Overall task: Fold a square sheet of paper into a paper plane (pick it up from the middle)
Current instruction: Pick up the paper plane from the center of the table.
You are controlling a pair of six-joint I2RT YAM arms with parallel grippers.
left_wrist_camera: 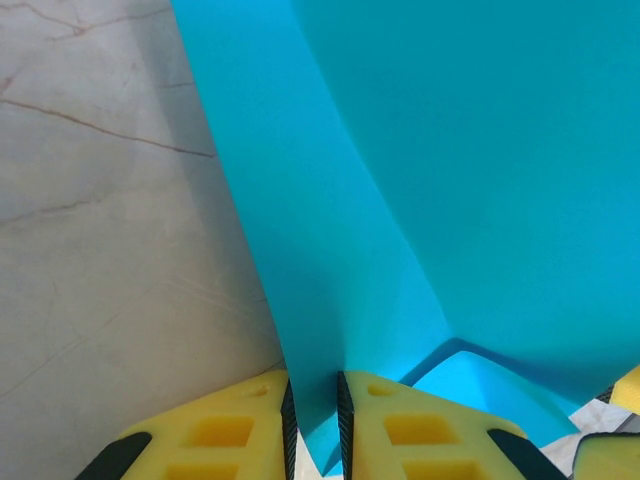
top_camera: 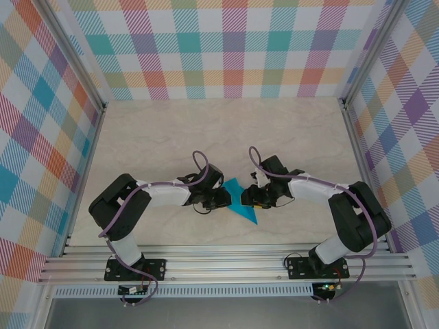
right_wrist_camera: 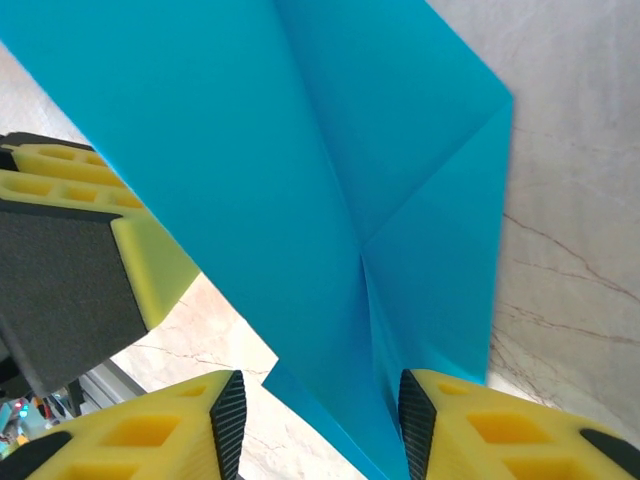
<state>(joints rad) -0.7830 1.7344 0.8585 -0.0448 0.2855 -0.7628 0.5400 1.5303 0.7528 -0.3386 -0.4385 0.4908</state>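
Observation:
The teal-blue paper rests on the table between both arms. It is folded, with a centre crease and angled flaps, and a sharp tip points toward the near edge. My left gripper is shut on one edge of it. In the left wrist view the paper rises from between the nearly closed black pads of the left gripper. My right gripper stands open at the other side. In the right wrist view the folded paper lies between the spread jaws of the right gripper, close to the right pad.
The marble-patterned table lies under the paper. Aluminium rails and checkered walls box it in on three sides. The left gripper's yellow finger sits close at the left of the right wrist view.

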